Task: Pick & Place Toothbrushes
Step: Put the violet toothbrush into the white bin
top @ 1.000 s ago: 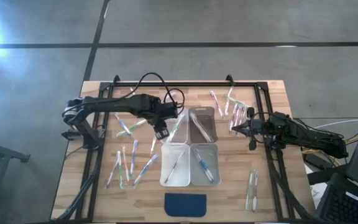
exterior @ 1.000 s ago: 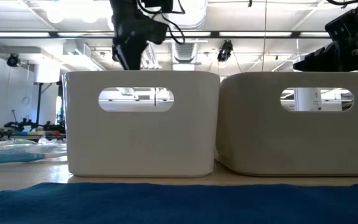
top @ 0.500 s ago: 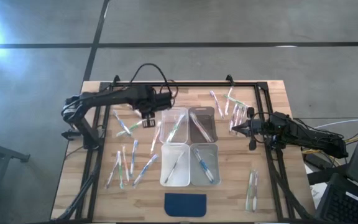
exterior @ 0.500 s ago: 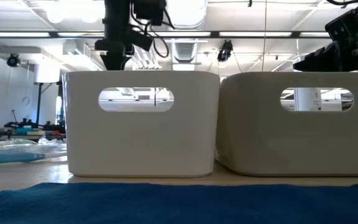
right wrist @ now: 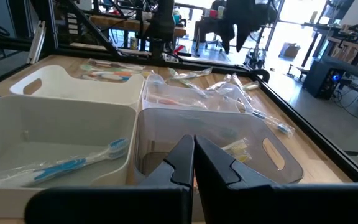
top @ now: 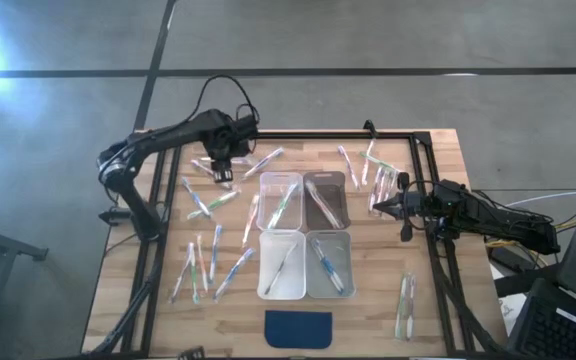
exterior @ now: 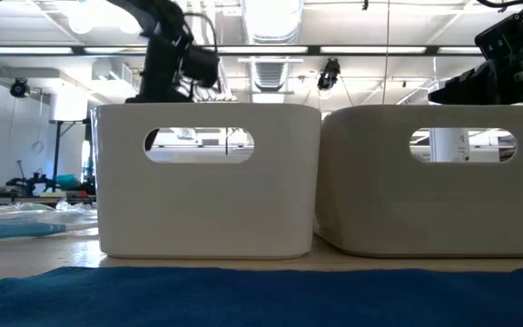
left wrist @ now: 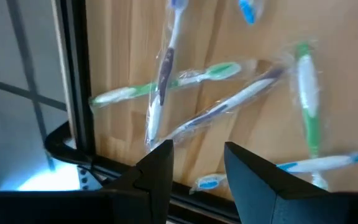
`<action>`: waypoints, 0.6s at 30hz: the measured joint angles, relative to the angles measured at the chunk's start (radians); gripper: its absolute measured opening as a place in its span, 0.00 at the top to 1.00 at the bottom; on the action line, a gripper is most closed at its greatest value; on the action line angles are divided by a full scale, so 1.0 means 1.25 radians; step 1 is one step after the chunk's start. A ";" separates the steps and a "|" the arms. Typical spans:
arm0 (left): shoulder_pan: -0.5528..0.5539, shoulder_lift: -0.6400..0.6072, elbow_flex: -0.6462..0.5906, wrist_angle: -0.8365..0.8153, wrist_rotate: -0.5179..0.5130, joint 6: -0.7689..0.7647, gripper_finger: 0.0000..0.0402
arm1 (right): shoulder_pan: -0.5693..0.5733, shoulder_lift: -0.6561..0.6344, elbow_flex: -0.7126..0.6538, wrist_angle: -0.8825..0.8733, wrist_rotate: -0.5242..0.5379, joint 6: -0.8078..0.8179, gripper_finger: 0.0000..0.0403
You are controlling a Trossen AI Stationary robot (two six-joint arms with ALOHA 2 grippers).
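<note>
The toothbrushes (top: 211, 201) lie scattered over the wooden surface (top: 438, 300); one loose group sits on my left side, another group (top: 373, 170) lies at the far edge toward my right, and a pair (top: 405, 305) rests near the front right corner; a few more lie inside the four bins (top: 305, 235) set in a two-by-two block at the middle, a green one in the far left bin (top: 280, 200) and a blue one in the near right bin (top: 329, 265); in front of the bins lies a dark blue pad (top: 299, 328).

My left end effector (top: 219, 166) hangs above the far left part of the surface, over a small cluster of wrapped brushes (left wrist: 197, 93) beside the black frame rail (left wrist: 73, 81); its fingers (left wrist: 157, 168) stand apart with nothing between them, and the brushes below cross one another, green and dark-handled ones overlapping.

My right end effector (top: 400, 207) waits at the right of the bins, just beside the far right bin, raised above rim height and pointing toward it; its fingers (right wrist: 185, 158) are pressed together and grip nothing; in its wrist view the blue brush (right wrist: 67, 165) lies on the floor of the near bin.
</note>
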 joint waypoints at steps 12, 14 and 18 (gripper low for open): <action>0.144 0.001 -0.062 0.117 0.048 0.124 0.63 | 0.000 0.000 0.000 0.000 0.000 0.000 0.98; 0.152 0.001 -0.062 0.130 0.048 0.142 0.63 | 0.000 0.000 0.000 0.000 0.000 0.000 0.98; 0.155 0.024 -0.054 0.148 0.047 0.166 0.63 | 0.000 0.000 0.000 0.000 0.000 0.000 0.98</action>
